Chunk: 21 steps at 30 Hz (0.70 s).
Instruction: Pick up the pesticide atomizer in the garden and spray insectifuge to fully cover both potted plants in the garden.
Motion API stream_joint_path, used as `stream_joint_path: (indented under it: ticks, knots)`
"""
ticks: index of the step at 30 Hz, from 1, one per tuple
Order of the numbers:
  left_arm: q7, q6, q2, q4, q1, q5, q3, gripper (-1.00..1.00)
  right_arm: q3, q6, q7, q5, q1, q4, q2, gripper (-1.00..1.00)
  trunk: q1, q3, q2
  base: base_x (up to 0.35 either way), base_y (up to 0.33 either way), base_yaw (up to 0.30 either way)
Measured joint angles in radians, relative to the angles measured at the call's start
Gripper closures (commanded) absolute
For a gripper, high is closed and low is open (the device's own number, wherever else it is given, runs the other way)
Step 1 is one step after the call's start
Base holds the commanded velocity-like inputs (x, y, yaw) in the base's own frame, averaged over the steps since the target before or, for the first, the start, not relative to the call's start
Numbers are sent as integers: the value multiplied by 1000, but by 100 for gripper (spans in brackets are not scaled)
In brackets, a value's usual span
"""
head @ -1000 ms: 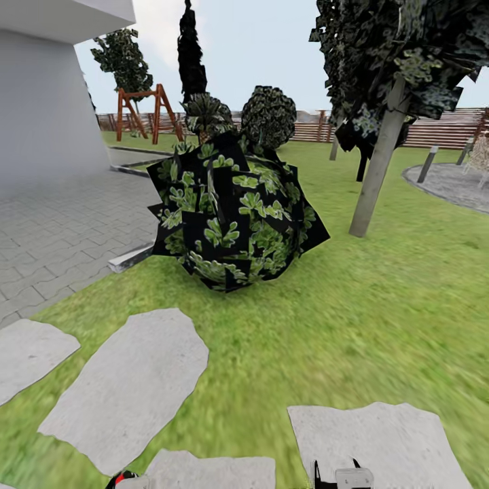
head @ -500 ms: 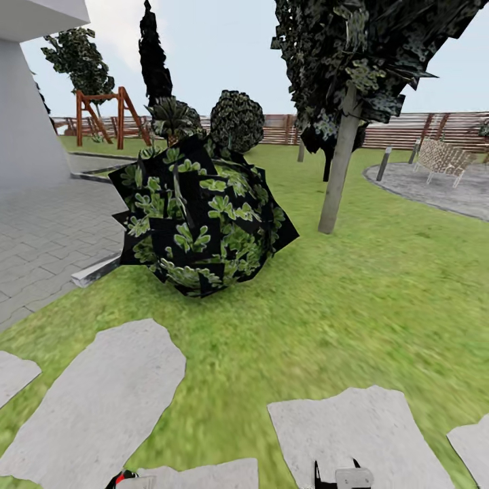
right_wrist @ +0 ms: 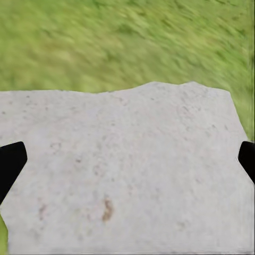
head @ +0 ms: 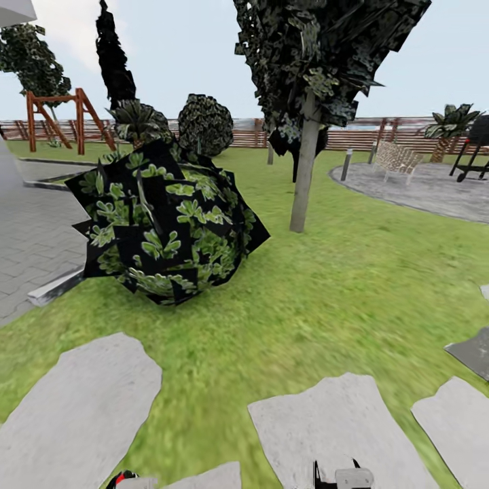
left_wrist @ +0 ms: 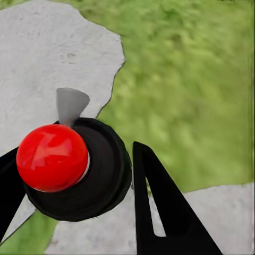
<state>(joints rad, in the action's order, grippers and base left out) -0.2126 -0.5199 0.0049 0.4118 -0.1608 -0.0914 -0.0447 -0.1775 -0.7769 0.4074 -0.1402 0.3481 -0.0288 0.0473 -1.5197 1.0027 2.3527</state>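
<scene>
we're standing on the lawn (head: 353,272) with stepping stones (head: 333,435) at our feet. a dark leafy bush (head: 163,224) is sitting just beyond the stones, a tree (head: 305,156) right of the bush. the stone patio (head: 421,190) is lying far right of the bush, fence (head: 353,132) behind. spray bottle and potted plants: can't tell where. left gripper (left_wrist: 79,175) is clamping a black disc with a red ball (left_wrist: 52,158). right gripper (right_wrist: 127,164) fingers are spread wide over a stone.

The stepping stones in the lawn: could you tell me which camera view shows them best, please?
The head view: several stepping stones lie spaced across the grass. The right wrist view gives one slab's speckled surface close up; the left wrist view shows parts of slabs behind the fingers.
</scene>
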Motion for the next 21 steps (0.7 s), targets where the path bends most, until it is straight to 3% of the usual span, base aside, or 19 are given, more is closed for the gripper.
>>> stream_joint_path:
  ticks: [9, 21]
  knots:
    - [-1, -1, 0, 1, 0, 0, -1, 100, 0, 0, 0, 0, 0, 0, 0, -100, 0, -8, 0, 25, -11, -277]
    - [-2, -1, 0, 0, 0, 0, 0, 100, 0, -1, 0, -1, 0, 1, 0, -100, 0, -18, 0, 199, -186, -277]
